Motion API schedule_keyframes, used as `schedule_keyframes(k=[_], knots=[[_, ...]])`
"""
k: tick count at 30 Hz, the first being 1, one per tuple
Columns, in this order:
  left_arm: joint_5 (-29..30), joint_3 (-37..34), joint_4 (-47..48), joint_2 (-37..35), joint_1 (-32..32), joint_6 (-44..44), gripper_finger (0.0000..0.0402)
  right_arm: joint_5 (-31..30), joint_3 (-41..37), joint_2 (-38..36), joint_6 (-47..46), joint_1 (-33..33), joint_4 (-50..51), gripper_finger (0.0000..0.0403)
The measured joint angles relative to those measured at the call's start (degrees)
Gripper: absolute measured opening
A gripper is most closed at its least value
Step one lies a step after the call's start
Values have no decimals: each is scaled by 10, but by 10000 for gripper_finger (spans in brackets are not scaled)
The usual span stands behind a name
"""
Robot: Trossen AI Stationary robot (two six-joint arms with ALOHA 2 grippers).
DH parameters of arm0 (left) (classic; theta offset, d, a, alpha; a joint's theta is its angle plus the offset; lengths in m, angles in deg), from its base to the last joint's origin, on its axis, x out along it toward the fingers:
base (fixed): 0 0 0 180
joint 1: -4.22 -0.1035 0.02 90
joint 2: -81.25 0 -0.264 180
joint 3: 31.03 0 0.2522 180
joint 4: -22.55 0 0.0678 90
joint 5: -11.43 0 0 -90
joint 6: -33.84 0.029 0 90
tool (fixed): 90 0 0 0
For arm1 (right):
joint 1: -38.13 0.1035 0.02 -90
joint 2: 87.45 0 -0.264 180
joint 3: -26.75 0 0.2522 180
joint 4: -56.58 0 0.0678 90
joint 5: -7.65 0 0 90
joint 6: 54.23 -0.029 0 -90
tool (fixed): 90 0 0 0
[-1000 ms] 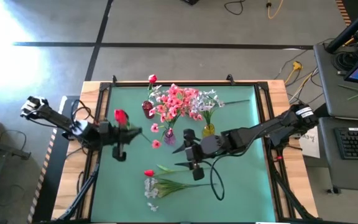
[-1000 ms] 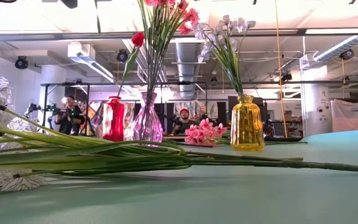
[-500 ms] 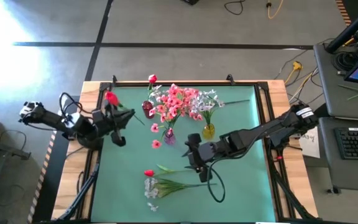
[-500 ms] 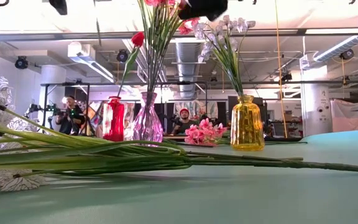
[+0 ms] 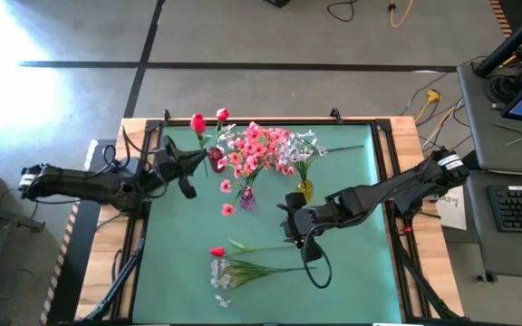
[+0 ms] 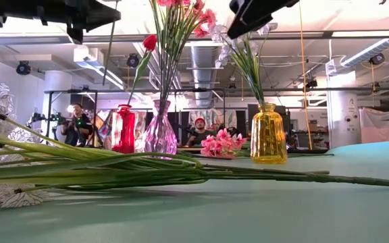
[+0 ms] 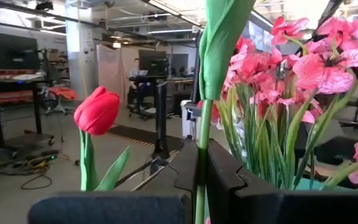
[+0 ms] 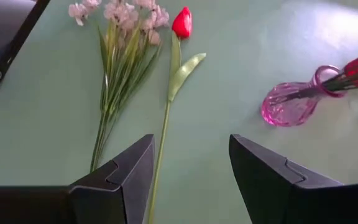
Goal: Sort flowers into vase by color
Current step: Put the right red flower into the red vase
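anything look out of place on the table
Two pink blossoms hang out over the mat beside the purple vase, on stems standing in it. A red tulip and a white spray lie flat, unsorted.

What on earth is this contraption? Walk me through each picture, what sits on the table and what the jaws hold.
It is a robot with two dark arms at a green table. One camera looks straight down, one sits at table height, and one rides on each wrist.

At the back stand a red vase, a pink vase full of pink flowers and a yellow vase with pale flowers. Near the front lie a red tulip and a white spray.

The left gripper, jaws shut on the green stem of another red tulip, holds it up near the red vase. The right gripper hangs above the lying flowers, jaws open and empty.
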Motion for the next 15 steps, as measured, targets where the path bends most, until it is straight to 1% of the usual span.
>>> schedule_keyframes(k=[5,10,15], knots=[[-64,0,-27,-2,-62,7,0,13,-9,-16,-2,1,-3,201],[-178,0,-44,9,-148,-16,0,13,-40,-33,3,2,-36,201],[-238,-1,-48,36,-219,-28,0,13,-77,-56,-13,3,-75,201]])
